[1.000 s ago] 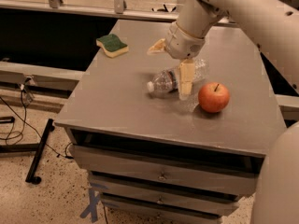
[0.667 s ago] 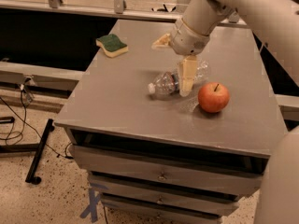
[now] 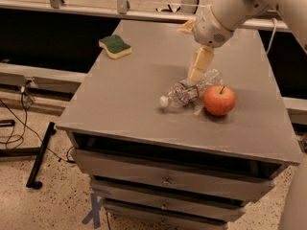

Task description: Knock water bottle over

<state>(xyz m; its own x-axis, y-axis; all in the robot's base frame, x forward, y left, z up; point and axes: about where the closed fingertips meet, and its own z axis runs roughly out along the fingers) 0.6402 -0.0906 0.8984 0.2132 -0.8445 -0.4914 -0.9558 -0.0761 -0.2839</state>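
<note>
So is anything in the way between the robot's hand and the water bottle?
Nothing visible. The gripper hangs right at the water bottle, which lies on its side on the table. The apple sits beside it, not between.

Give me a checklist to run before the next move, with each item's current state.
1. Water bottle lying on its side on the table: ok.
2. Water bottle well inside the table edges: ok.
3. Gripper out of contact with the water bottle just below it: cannot tell.
4. Apple on the table, close beside the water bottle: ok; whether they touch: cannot tell.
5. Sponge at the far left, away from the gripper: ok.
</note>
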